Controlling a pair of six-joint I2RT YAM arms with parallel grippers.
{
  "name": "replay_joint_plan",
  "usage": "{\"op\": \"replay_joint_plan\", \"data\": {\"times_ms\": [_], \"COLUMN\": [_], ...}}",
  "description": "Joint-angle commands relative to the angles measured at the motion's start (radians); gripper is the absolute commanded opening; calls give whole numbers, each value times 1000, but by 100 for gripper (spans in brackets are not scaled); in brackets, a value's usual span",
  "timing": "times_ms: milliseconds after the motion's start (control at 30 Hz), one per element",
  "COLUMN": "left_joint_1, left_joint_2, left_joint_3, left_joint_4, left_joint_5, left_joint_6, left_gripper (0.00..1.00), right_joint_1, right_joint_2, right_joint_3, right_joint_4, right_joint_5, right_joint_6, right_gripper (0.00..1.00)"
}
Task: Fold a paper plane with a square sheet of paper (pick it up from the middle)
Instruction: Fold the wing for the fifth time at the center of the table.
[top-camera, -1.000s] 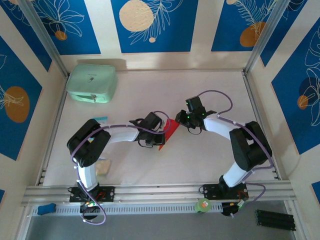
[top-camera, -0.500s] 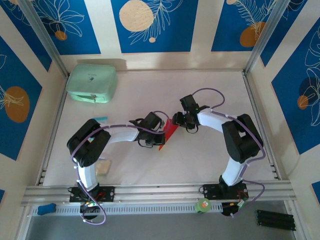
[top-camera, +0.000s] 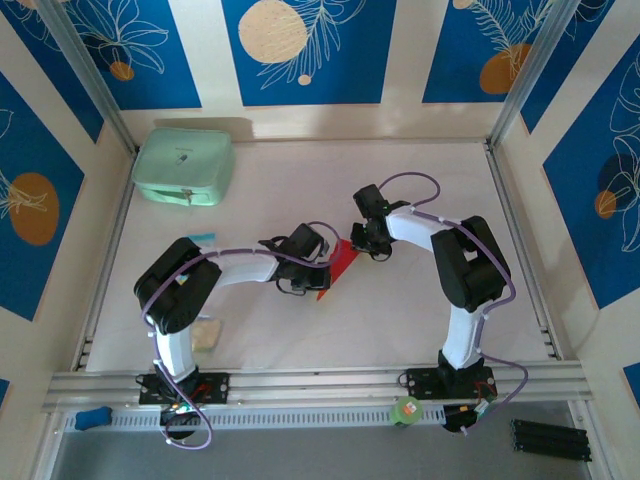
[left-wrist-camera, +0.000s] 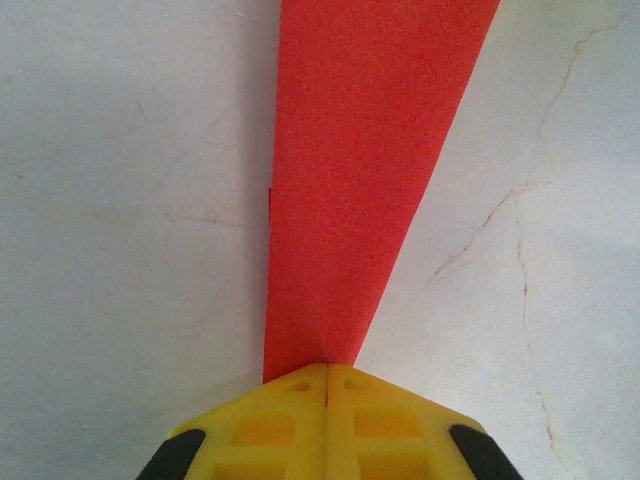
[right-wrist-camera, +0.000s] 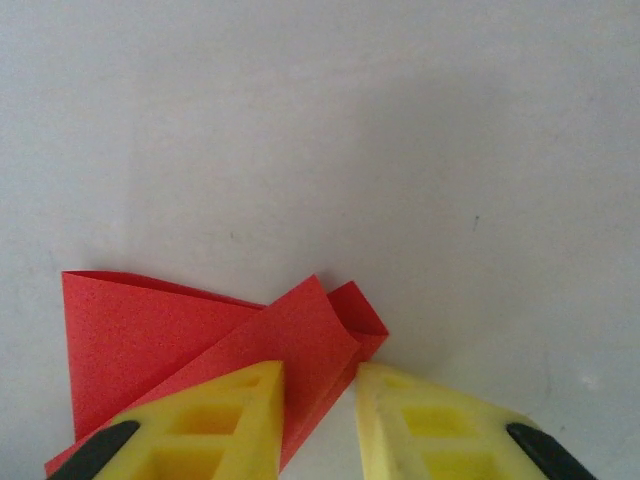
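Pale, faintly veined tabletop (top-camera: 400, 320), walled by blue-and-cream leaf panels. Bolted at its near edge, left arm (top-camera: 240, 268) and right arm (top-camera: 455, 260), both bent inward and meeting near the middle. In the far left corner, mint-green case (top-camera: 184, 166), lying flat, well apart from both arms.

Between the two wrists, near the middle of the tabletop, red paper plane (top-camera: 340, 268): folded and creased, broad toward the right arm and narrowing toward the left one.

Left jaws shut flat on the plane's narrow end, with yellow fingertips (left-wrist-camera: 270, 430) pressed together and the red strip widening away from them across the tabletop.

Right jaws parted only a little, with yellow fingertips (right-wrist-camera: 220, 410) set either side of a folded corner at the plane's broad end, amid overlapping red layers. One pad over the paper, the other beside it above bare tabletop, with the corner's edge in the narrow gap. Cannot tell whether either pad actually touches the paper.

Just beside the left arm's upright base, small pale packet (top-camera: 206, 333), lying flat.
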Motion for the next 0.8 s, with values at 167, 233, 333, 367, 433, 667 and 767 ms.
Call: {"op": "replay_joint_plan", "data": {"times_ms": [167, 233, 333, 367, 433, 667, 767], "left_joint_1": [10, 14, 17, 16, 19, 19, 19], "left_joint_2": [-12, 12, 60, 71, 95, 135, 143], "left_joint_3": [93, 109, 138, 145, 158, 177, 165], "left_joint_4": [-13, 0, -8, -8, -14, -45, -62], "left_joint_5": [40, 40, 33, 28, 23, -3, -8], "left_joint_6": [32, 32, 29, 28, 27, 33, 33], "left_gripper": [6, 6, 6, 6, 6, 4, 3], "right_joint_1": [6, 7, 6, 6, 6, 5, -3], "right_joint_2": [45, 48, 50, 48, 47, 38, 13], "right_joint_3": [-22, -23, -22, -25, -28, -40, -45], "right_joint_4": [8, 10, 8, 12, 15, 31, 47], "right_joint_5": [-27, -29, -32, -32, -35, -49, -75], "right_joint_6": [-7, -6, -8, -8, -8, -10, -8], "right_gripper": [21, 21, 20, 20, 20, 19, 18]}}
